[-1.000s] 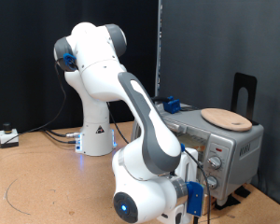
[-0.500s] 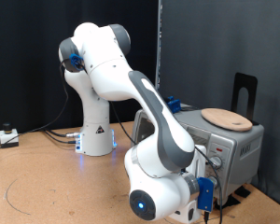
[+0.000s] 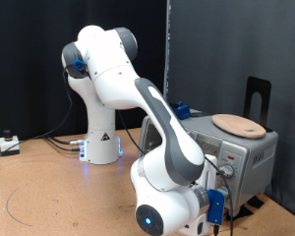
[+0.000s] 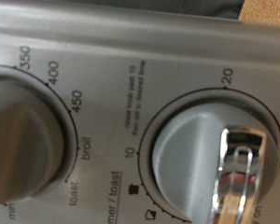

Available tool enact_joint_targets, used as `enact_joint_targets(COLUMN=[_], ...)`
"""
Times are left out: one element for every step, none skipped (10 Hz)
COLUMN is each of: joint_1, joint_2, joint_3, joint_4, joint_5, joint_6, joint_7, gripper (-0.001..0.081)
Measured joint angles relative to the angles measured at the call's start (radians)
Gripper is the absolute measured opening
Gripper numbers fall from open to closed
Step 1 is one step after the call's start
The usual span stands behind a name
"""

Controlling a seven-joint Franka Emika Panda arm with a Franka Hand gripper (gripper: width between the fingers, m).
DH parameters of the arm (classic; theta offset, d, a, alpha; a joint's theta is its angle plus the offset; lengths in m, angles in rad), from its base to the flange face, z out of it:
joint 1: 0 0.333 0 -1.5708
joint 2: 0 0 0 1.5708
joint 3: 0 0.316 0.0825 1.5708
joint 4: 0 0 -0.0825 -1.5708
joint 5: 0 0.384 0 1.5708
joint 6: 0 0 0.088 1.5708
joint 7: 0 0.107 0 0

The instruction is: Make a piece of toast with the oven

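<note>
Right at the oven's (image 3: 238, 147) front panel sits the gripper (image 4: 241, 177). A shiny metal grip (image 4: 235, 173) lies across a round grey plastic knob (image 4: 191, 159). I cannot tell how wide the jaws are. Beside it is another round knob (image 4: 23, 140) with numbers printed around it. On the oven's smooth silver top rests a round wooden plate (image 3: 238, 124). No toast shows.
</note>
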Motion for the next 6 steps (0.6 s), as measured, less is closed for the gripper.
enact_joint_targets(joint_1=[0.0, -0.001, -0.001, 0.0, 0.0, 0.0], joint_2=[0.002, 0.004, 0.007, 0.008, 0.009, 0.01], joint_3=[0.0, 0.0, 0.0, 0.001, 0.001, 0.001], joint_4=[0.0, 0.002, 0.004, 0.006, 0.007, 0.007], joint_5=[0.0, 0.0, 0.0, 0.0, 0.0, 0.0], joint_6=[0.0, 0.0, -0.001, -0.003, -0.004, -0.005], joint_7=[0.0, 0.0, 0.0, -0.001, -0.001, -0.001], gripper=[0.0807, 0.0807, 0.0807, 0.0807, 0.0807, 0.0807])
